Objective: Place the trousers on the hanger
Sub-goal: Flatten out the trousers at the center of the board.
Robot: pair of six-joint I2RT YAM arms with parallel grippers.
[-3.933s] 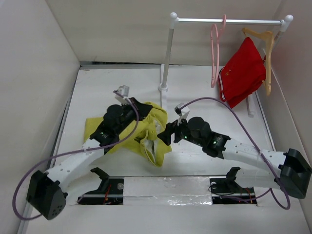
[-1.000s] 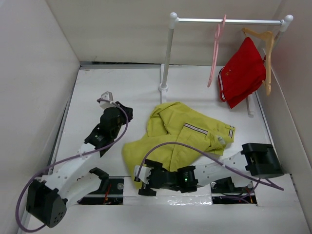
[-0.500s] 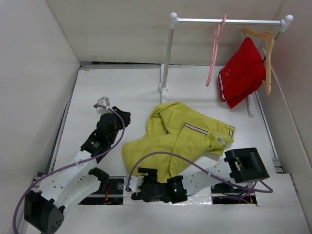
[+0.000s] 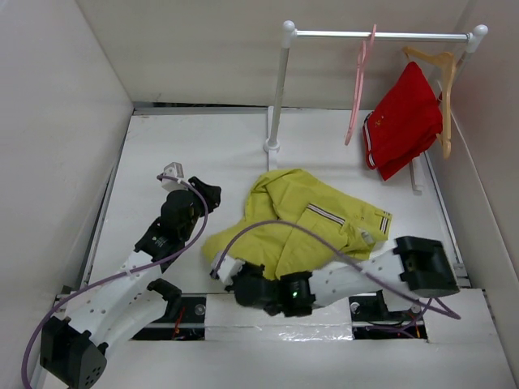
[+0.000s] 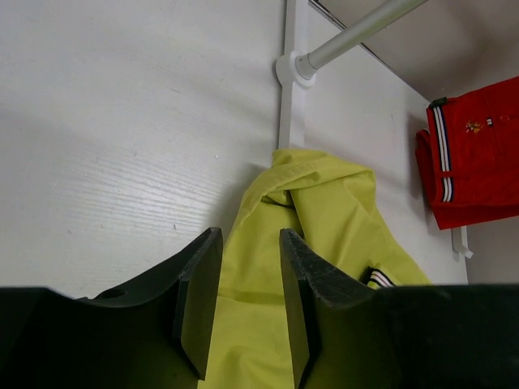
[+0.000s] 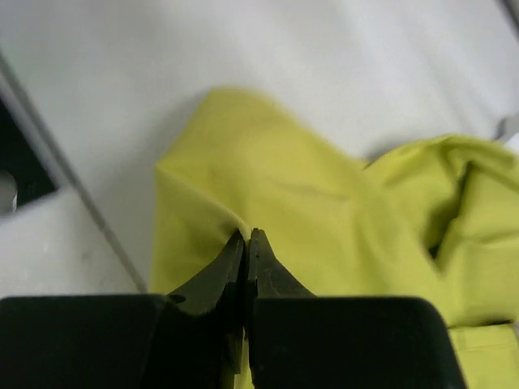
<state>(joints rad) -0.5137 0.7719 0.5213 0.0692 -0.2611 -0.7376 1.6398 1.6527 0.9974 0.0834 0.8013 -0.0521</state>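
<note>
Your trousers [image 4: 312, 212] lie crumpled on the worktop [image 4: 186, 146], in front of the rail's post. Your right fingers [image 6: 235, 267] are pinched tight on the near yellow edge. Your left fingers [image 5: 203, 292] stand narrowly apart, holding nothing, just left of the cloth. The hanger [image 4: 355, 101] hangs on the rail [image 4: 381, 35], well apart.

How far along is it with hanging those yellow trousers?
Nothing hung yet: the trousers lie rumpled on the table. The right arm's jaws are shut on a fold at their near edge; the left arm's jaws stand open, empty. The pink hanger hangs bare on the rail, so draping remains.
</note>
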